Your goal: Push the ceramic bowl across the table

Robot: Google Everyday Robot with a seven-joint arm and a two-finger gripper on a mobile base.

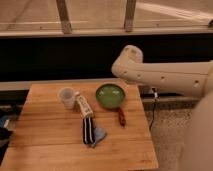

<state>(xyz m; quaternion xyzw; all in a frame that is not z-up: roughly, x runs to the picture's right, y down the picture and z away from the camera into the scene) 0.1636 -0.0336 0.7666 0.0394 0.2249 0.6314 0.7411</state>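
The green ceramic bowl (110,96) sits on the wooden table (47,145), toward its back right. My cream arm (165,77) reaches in from the right, its bent end hanging above and behind the bowl's right rim. The gripper (128,84) is at that end, toward the bowl's back right edge and mostly hidden by the arm. I cannot tell whether it touches the bowl.
A small white cup (67,97) stands left of the bowl. A white packet (82,105), a dark flat object (87,129) and a blue cloth (99,134) lie in front of it. A reddish-brown object (121,116) lies by the bowl's front right. A cable (154,102) hangs past the table's right edge.
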